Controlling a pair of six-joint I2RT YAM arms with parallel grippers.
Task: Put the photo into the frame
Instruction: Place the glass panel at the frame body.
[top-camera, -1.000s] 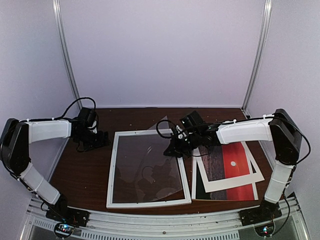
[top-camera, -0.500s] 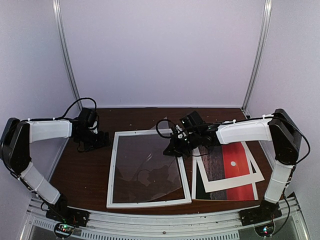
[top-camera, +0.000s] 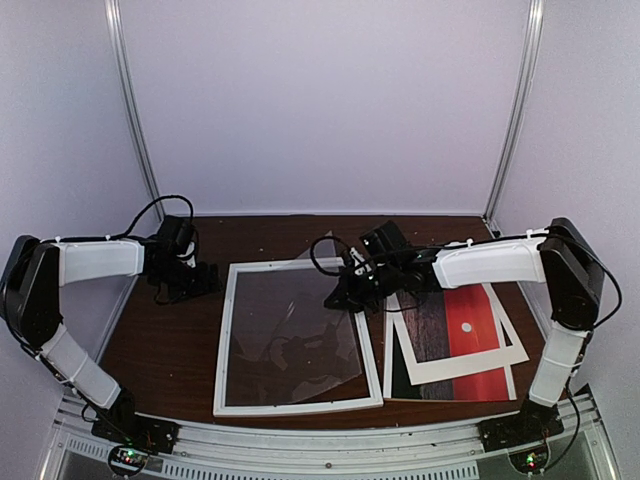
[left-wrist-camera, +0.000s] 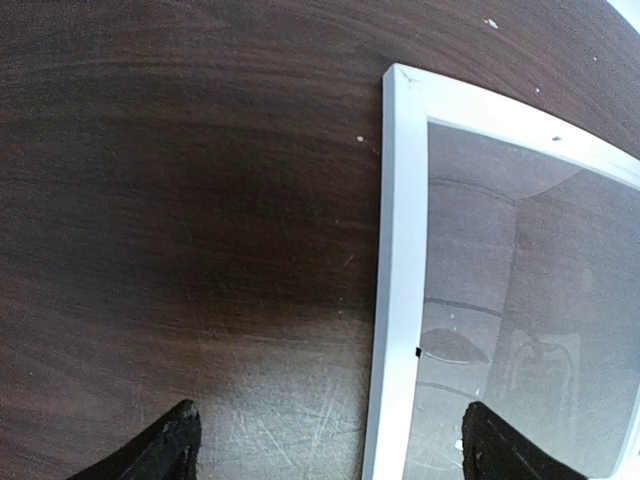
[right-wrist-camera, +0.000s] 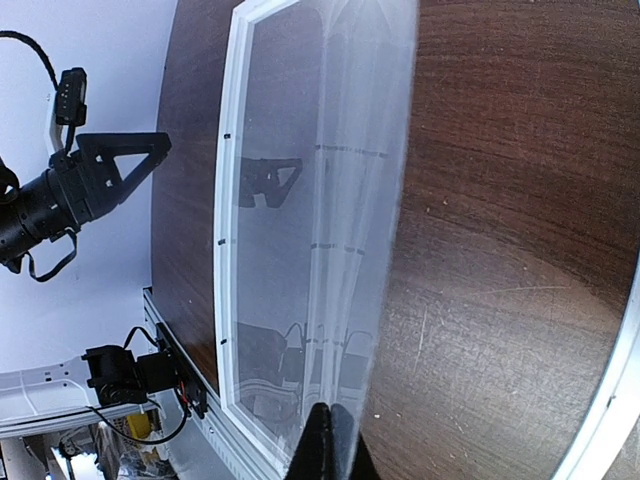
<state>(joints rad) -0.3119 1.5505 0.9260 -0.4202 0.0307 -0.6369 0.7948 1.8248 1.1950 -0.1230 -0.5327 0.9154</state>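
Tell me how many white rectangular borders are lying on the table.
2: the frame lies left of centre; the mat lies tilted on the photo at the right. None seems hidden.

Your top camera sits high behind the arms (top-camera: 95, 262) and looks down on the whole table (top-camera: 160, 340) and the frame (top-camera: 298, 405). Your left wrist camera looks straight down, very close, at one frame corner. Your right wrist camera looks low along that same frame, end to end.
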